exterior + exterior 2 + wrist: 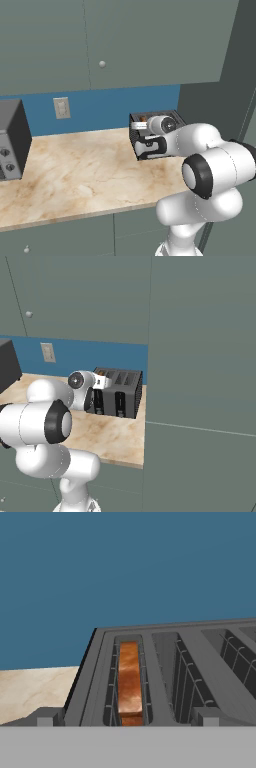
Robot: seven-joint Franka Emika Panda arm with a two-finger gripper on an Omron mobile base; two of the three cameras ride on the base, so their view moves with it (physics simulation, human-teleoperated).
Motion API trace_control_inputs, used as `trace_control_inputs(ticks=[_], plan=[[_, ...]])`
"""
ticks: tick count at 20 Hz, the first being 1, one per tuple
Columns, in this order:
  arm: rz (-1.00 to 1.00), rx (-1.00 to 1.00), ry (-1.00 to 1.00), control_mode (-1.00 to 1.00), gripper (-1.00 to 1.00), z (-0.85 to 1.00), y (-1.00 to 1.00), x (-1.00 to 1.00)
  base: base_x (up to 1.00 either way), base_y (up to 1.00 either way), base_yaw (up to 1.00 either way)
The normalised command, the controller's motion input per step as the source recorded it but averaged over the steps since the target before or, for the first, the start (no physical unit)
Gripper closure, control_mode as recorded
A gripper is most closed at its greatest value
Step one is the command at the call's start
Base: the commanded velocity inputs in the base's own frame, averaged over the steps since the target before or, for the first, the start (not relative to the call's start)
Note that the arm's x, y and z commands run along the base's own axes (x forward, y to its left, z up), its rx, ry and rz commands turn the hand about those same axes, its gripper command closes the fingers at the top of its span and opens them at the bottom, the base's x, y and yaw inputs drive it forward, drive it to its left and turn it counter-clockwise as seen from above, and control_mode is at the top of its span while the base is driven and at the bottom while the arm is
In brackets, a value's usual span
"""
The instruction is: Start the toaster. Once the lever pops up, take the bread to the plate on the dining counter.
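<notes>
Your tool [128, 721] sits with its tips spread wide and nothing between them, low at the front of the toaster [165, 672], likely lined up for the lever. Just ahead, the bread [130, 682] stands on edge in the slot nearest the toaster's outer side, on the marbled desk [75, 170]. In the left base view your own arm covers the levers, but you can see them in the right one.

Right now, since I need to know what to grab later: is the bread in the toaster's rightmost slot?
No. In the hand view the bread sits in the toaster's leftmost slot.
</notes>
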Motion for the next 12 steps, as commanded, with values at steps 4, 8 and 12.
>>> trace_control_inputs(ticks=[4, 8, 12], plan=[[0.0, 0.0, 0.0, -1.0, -1.0, 0.0, 0.0, 0.0, 0.0, 0.0, 0.0], [0.0, 0.0, 0.0, -1.0, -1.0, 0.0, 0.0, 0.0, 0.0, 0.0, 0.0], [0.0, 0.0, 0.0, -1.0, -1.0, 0.0, 0.0, 0.0, 0.0, 0.0, 0.0]])
